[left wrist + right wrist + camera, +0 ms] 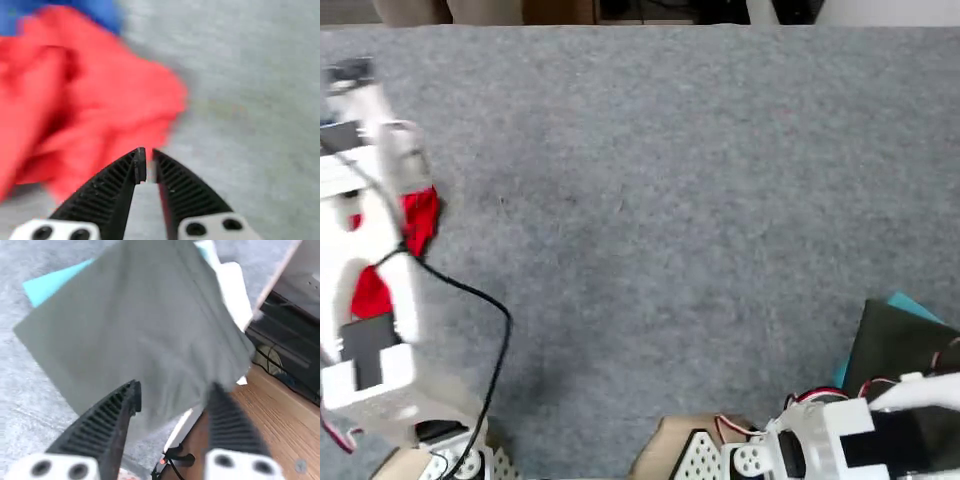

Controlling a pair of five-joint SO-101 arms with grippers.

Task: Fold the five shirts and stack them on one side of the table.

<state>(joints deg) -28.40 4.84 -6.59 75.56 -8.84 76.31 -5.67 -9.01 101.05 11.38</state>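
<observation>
A crumpled red shirt lies on the grey table, with a blue shirt just beyond it. My left gripper hovers at the red shirt's edge, its jaws shut, and nothing shows between them. From above, the red shirt peeks out from under the left arm at the table's left side. At the right side lies a folded dark grey shirt on top of a teal one and a white one. My right gripper hangs open over the grey shirt's near edge.
The folded stack sits at the table's right front corner, partly over the edge. Beyond that edge are a wooden floor and cables. The right arm's base stands at the front edge. Grey tabletop spreads across the middle.
</observation>
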